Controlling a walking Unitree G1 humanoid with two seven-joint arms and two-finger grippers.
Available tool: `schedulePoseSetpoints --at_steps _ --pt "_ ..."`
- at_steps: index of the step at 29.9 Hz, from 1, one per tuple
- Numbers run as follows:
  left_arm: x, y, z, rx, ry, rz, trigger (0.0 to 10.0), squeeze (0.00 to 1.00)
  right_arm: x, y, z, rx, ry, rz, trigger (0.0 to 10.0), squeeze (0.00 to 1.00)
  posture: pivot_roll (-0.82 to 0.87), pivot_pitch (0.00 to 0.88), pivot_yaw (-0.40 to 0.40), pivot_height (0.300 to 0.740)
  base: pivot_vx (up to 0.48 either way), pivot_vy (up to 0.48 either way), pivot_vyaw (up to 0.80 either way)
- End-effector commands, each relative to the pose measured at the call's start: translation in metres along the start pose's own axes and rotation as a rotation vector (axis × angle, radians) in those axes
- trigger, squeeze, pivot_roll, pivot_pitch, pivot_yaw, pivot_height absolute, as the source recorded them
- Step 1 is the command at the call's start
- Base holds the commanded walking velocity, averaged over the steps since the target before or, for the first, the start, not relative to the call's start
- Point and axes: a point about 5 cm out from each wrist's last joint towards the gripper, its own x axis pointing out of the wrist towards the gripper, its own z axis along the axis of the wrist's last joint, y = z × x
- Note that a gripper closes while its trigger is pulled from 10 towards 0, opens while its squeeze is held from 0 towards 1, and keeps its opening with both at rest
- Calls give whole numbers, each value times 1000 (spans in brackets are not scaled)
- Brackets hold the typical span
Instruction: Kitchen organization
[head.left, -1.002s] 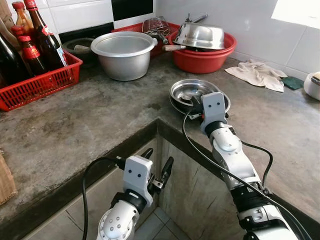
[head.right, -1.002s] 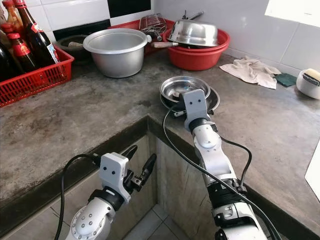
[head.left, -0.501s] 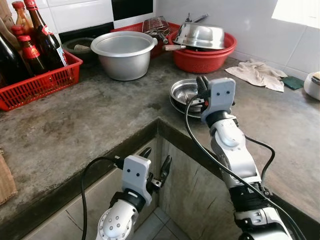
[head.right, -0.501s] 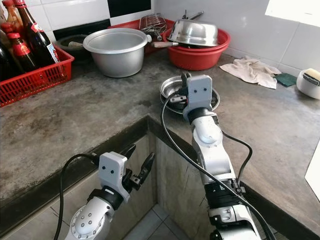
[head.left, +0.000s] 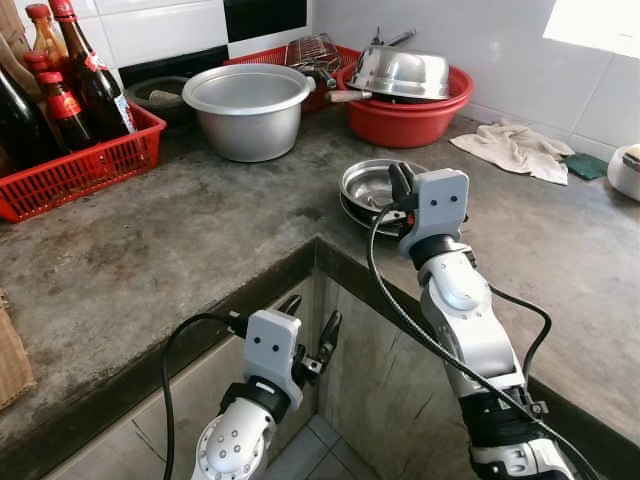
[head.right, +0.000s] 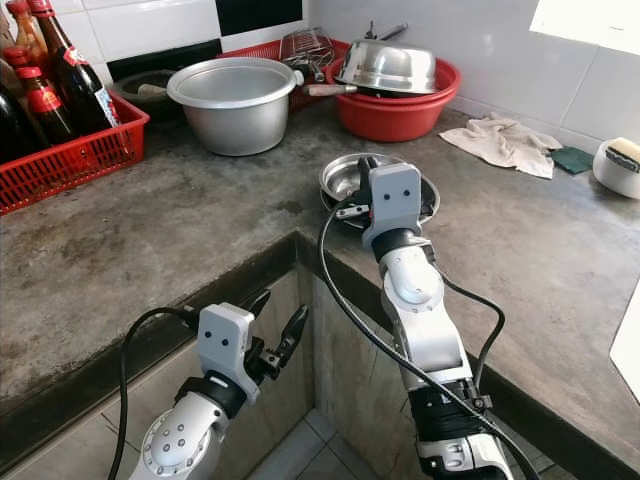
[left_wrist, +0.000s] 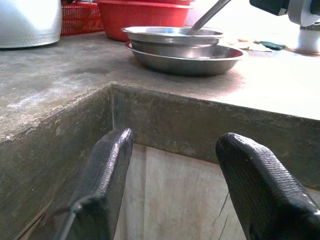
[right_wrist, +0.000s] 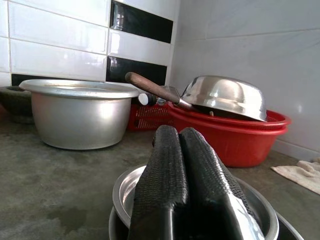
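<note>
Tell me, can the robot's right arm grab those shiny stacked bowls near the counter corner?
Probably yes. The right gripper already hangs just above the stacked steel bowls, a metal utensil's handle rising between them. But its jaws are shut, so they must open first.

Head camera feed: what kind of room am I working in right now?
Most likely a home kitchen: a concrete counter against tiled walls, holding a large aluminium pot, a red basin of washed steel cookware, and a red crate of sauce bottles.
</note>
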Motion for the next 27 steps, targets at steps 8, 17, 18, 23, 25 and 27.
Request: schedulePoseSetpoints --at_steps 8,17,18,23,25,27 --pt "1 -1 1 8 -7 -2 10000 0 6 -7 1 -22 10 -37 0 0 71 77 -58 740 0 0 0" --pt "1 -2 1 3 -7 -2 10000 0 8 -10 1 -26 9 -34 10000 1000 68 79 -55 740 0 0 0" --pt "1 -2 1 3 -7 -2 10000 0 8 -10 1 -26 9 -34 10000 1000 68 79 -55 740 0 0 0" --pt "1 -1 1 4 -5 1 10000 0 5 -10 0 -10 7 -7 10000 1000 67 81 -53 740 0 0 0" --pt "1 -1 1 4 -4 1 10000 0 3 -9 -1 -5 8 1 10000 1000 68 82 -52 740 0 0 0" --pt "1 -1 1 4 -4 1 10000 0 1 -9 0 2 6 11 10000 1000 69 82 -54 740 0 0 0"
